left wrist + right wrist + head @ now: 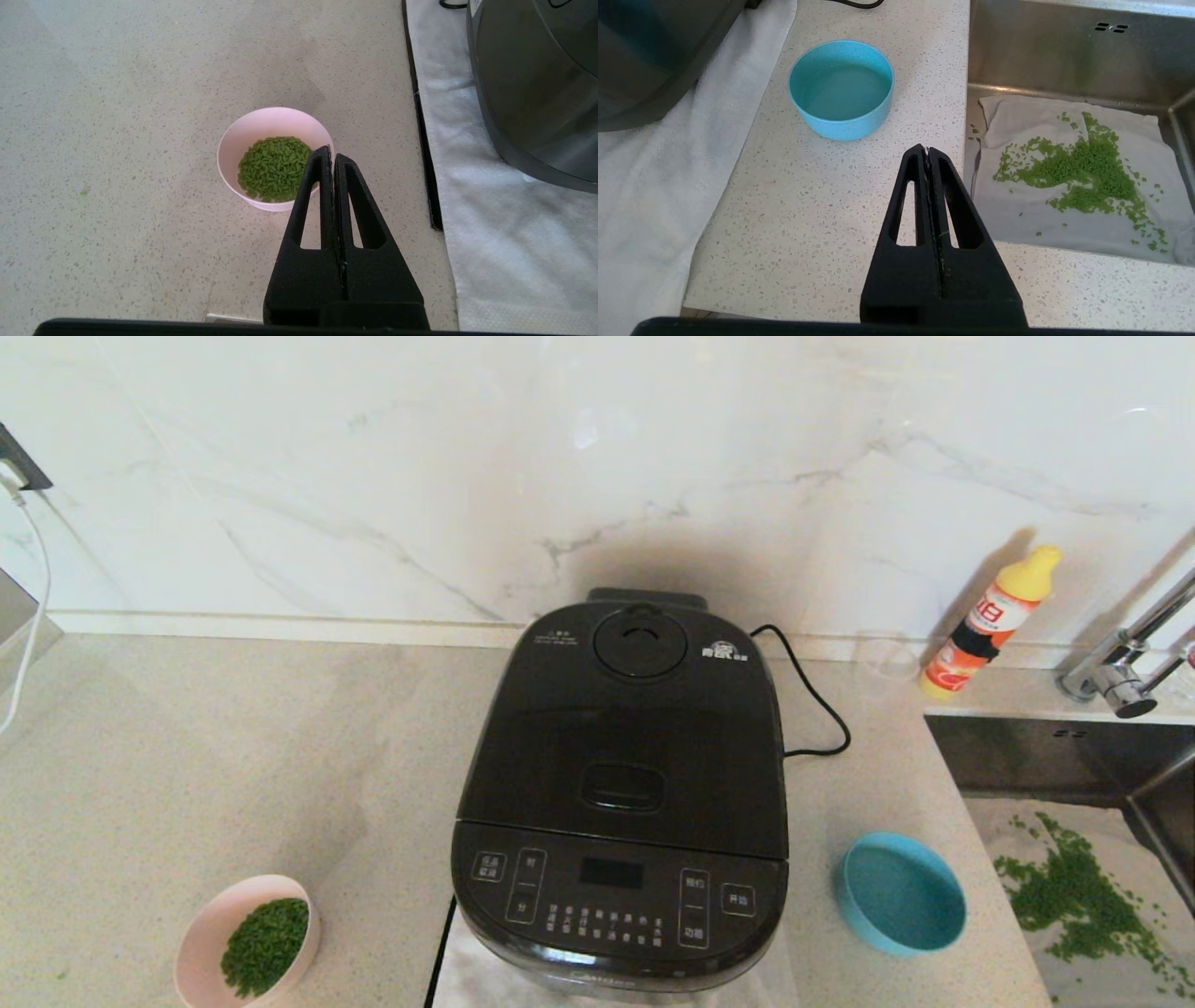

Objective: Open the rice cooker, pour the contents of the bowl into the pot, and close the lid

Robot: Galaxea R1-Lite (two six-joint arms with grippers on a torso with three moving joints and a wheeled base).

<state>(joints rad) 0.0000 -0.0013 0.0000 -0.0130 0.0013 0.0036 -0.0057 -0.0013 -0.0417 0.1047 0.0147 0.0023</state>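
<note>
1. Head view: the rice cooker [621, 793] stands on the bench [233, 756], lid [625, 728] closed.
2. The bowl [245, 938] with green grains [264, 945] sits left of the cooker.
3. Left gripper [331, 151] short of the bowl and right gripper [926, 150] right of the cooker: jaws pressed together, empty.

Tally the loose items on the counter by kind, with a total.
Bowls: 2, the pink bowl holding green grains and the blue bowl.
Rice cookers: 1, the black rice cooker, lid shut.
Bottles: 1, the orange bottle with a yellow cap.
Clear cups: 1, the clear cup beside that bottle.
Total: 5.
</note>
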